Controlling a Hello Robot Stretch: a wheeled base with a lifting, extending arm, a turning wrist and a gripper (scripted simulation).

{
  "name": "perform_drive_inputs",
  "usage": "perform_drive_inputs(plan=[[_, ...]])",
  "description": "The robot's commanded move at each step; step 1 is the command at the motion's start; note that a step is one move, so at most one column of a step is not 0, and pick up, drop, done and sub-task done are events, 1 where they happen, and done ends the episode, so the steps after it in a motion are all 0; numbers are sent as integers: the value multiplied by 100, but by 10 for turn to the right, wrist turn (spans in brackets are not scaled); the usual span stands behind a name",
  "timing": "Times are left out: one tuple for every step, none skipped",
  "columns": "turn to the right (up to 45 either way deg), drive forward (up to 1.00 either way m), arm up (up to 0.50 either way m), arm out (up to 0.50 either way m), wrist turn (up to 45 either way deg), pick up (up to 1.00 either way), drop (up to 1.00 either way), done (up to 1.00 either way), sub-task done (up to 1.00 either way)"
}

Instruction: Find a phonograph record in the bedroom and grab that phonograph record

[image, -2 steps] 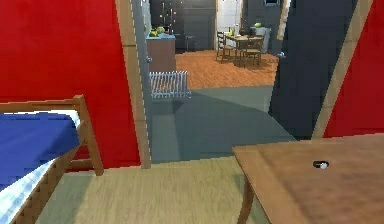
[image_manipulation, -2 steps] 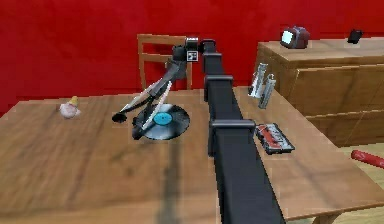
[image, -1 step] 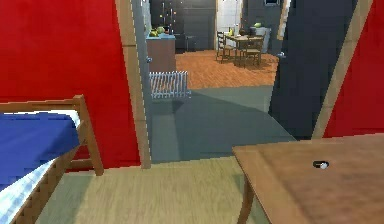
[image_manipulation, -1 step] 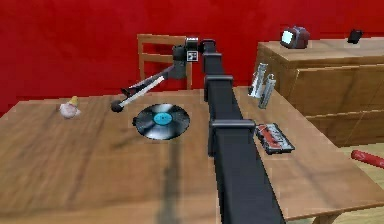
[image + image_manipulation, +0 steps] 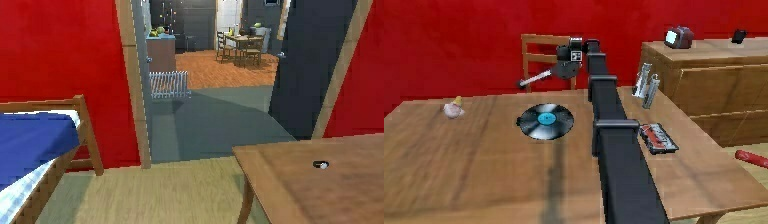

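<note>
**Record lies flat on the table, below my fingers in the frame**

In the arm side view my gripper (image 5: 532, 81) sits in the upper middle of the picture, at the far end of my arm (image 5: 622, 150), with its thin fingers (image 5: 542, 77) reaching toward the left. The phonograph record (image 5: 547, 121) is directly below them in the frame, near the centre. It lies just left of my arm and well inside the edges of the wooden table (image 5: 474, 165). From my fingers the record lies down the picture and a touch to the right, back along the line of my arm. I judge the coming move is mainly a matter of drawing in and lowering, not of sliding sideways. How high my fingers hang above the tabletop I cannot tell.

I also cannot tell what state my fingers are in. A wooden chair (image 5: 542, 47) stands right behind them against the red wall, so I cannot tell whether they hold anything either.

The record is a thin black disc with a blue label at its middle, flat on the wood. Being round, it has no long axis to line up with. Being so flat, I expect its edge gives little to catch.

Nothing touches it. A small pale pink thing (image 5: 454, 110) lies well to its left, and a red and black flat thing (image 5: 657, 137) lies on the other side of my arm.
</note>
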Motion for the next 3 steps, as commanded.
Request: perform_drive_inputs(plan=[[0, 0, 0, 0, 120, 0, 0, 0, 0], [0, 0, -30, 0, 0, 0, 0, 0, 0], [0, 0, 0, 0, 0, 100, 0, 0, 0]])
